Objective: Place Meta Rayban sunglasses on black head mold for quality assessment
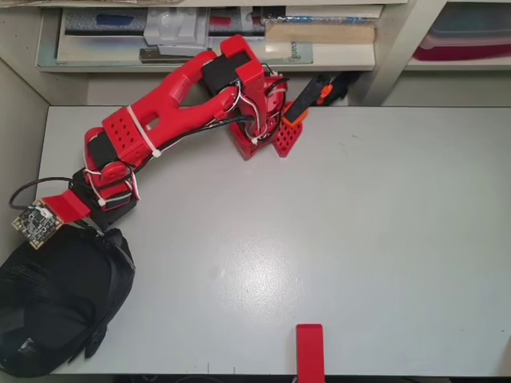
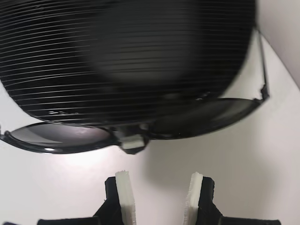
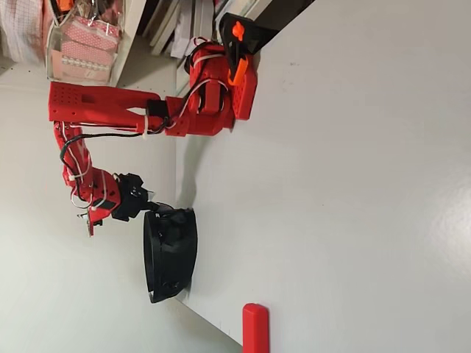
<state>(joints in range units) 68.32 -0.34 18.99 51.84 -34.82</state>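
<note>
At the table's 8 o'clock corner, the Meta Rayban sunglasses [image 2: 140,123] sit against the black head mold [image 2: 126,56], seemingly already seated there. Just behind, the gripper [image 2: 159,192] hangs spread and empty, apparently released.

Wrist view: sunglasses [image 2: 140,124] lay against the head mold [image 2: 126,56], just beyond the gripper [image 2: 159,187]; table [image 2: 262,178] beneath.

White table [image 1: 335,239], mostly bare. Red block [image 1: 309,349] at its near edge in the overhead view, well apart from the fingers. Shelf [image 1: 207,49] with books and papers behind the table; pink-lidded box [image 1: 467,41] off to their right.
</note>
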